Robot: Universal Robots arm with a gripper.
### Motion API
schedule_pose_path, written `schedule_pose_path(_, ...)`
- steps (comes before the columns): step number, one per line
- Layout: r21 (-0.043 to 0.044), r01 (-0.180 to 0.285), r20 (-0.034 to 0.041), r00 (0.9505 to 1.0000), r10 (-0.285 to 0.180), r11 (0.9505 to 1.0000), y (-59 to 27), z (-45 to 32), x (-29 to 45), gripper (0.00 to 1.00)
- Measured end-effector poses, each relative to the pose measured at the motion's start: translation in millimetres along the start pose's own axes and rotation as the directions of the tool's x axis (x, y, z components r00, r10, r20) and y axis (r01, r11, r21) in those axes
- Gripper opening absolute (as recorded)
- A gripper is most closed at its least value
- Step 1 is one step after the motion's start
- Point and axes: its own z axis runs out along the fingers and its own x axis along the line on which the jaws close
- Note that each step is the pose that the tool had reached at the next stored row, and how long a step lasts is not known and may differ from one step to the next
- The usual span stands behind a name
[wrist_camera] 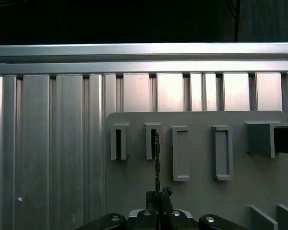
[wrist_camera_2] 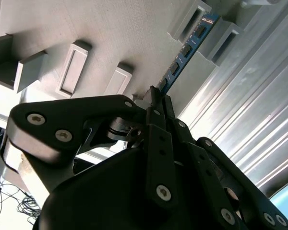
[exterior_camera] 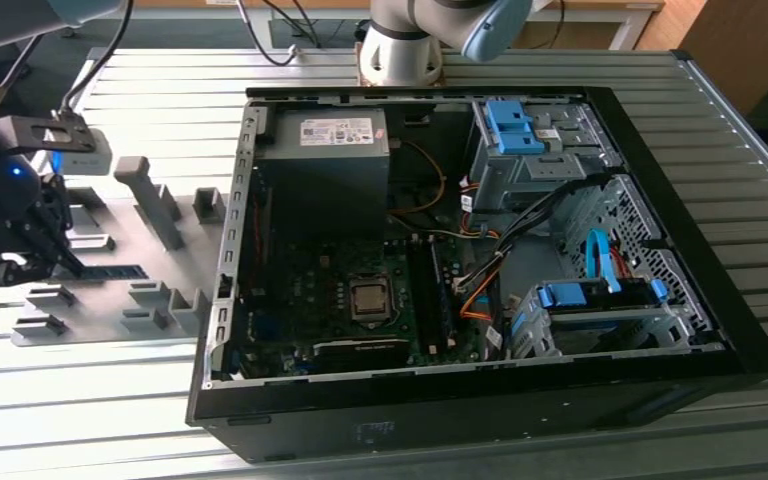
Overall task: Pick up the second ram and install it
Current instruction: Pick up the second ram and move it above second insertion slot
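Observation:
The second ram (wrist_camera_2: 187, 48) is a thin blue board with black chips. It is held on edge above the grey holder plate (wrist_camera_2: 110, 38), on the exterior view's left, outside the computer case. My gripper (wrist_camera_2: 156, 93) is shut on the ram's near end, while its far end is free. In the first wrist view the ram (wrist_camera: 157, 158) runs edge-on from over the holder slot to my gripper (wrist_camera: 158, 195). In the exterior view my gripper (exterior_camera: 53, 262) is low over the plate (exterior_camera: 104, 305), with the ram (exterior_camera: 115, 270) sticking out towards the case.
An open black computer case (exterior_camera: 704, 330) lies on the slatted aluminium table (exterior_camera: 91, 410), its motherboard (exterior_camera: 357, 300) and memory slots (exterior_camera: 427, 290) exposed. Inside are a power supply (exterior_camera: 337, 135), orange cables and blue drive-bay latches (exterior_camera: 511, 125). The arm's base (exterior_camera: 404, 50) stands behind the case.

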Motion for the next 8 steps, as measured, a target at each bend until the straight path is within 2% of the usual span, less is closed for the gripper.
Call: schedule_pose_path(8,0.0,0.0,-0.0001,1.0,0.0,1.0,0.0,-2.5,-0.1,0.14)
